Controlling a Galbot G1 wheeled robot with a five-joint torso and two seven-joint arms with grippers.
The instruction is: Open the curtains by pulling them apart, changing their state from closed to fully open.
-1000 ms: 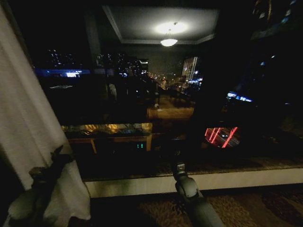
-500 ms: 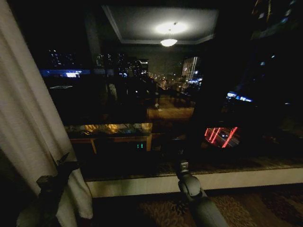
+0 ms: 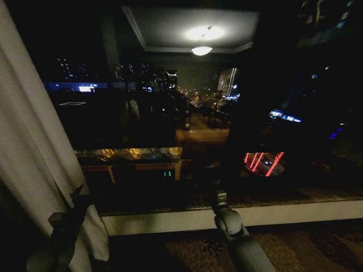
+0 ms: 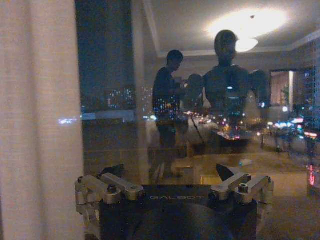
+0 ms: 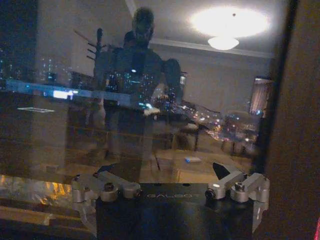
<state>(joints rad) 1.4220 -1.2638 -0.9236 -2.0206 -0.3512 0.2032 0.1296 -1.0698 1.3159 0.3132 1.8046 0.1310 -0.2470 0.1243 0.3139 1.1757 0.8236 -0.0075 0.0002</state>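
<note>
Curtains (image 3: 31,141) far left, window (image 3: 187,113) ahead, left gripper (image 3: 76,201) beside them.

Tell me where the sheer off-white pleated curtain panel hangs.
In the head view, the sheer off-white pleated curtain panel hangs at the window's left edge, directly beside the open left gripper.

One panel of the curtains (image 3: 34,153) hangs at the left edge of the head view, a sheer off-white fabric with soft vertical pleats. It is gathered to that side, slanting from the upper left corner down and rightward toward the floor, where its folds bunch near the window sill. In the left wrist view the same panel (image 4: 42,120) hangs straight and upright beside the dark glass, its fine weave faintly lit.
</note>
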